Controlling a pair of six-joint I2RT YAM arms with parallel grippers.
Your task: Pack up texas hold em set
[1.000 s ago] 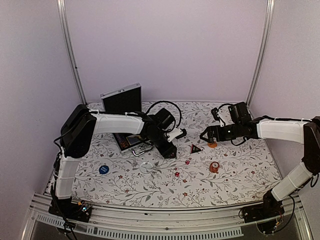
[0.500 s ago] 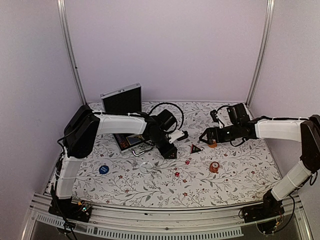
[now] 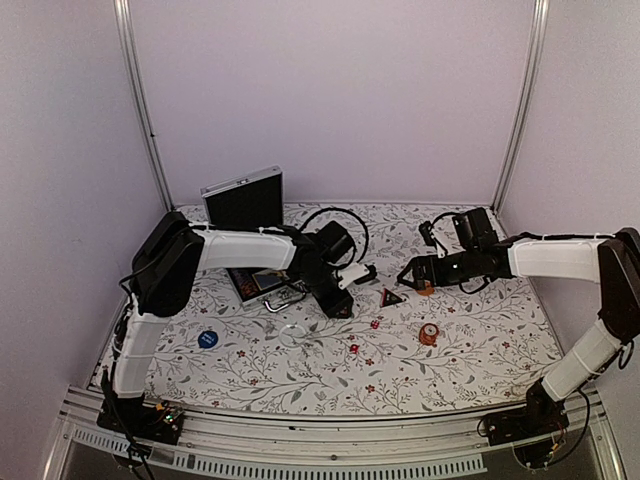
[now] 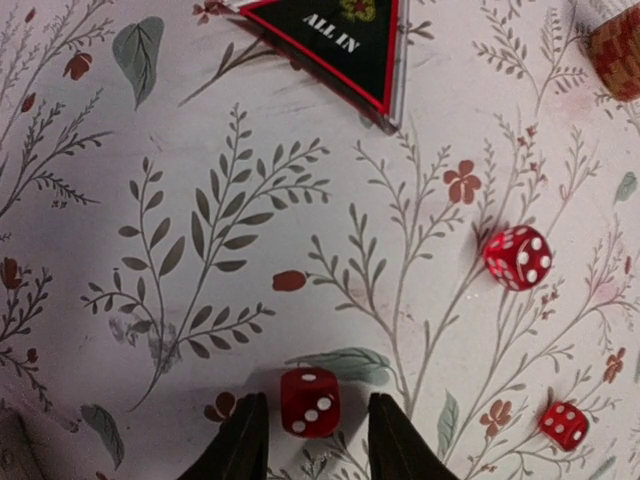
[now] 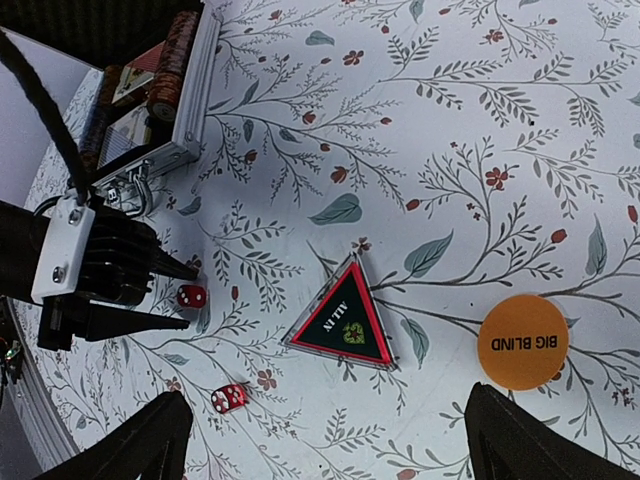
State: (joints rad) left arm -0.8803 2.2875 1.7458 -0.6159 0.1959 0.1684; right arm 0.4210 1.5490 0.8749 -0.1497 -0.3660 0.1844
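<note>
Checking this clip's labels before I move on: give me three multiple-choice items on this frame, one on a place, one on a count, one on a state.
1. Where is the die nearest the left gripper?
A. Between its fingers, on the table
B. Stacked on another die
C. Hanging in the air

2. How many red dice does the left wrist view show?
A. One
B. Three
C. Five

3. The briefcase is:
A. Shut
B. Open
C. Upside down

Answers:
1 A, the fingers flank it with a gap on either side.
2 B, one lies between the fingers and two lie to its right.
3 B, chips show inside it.
</note>
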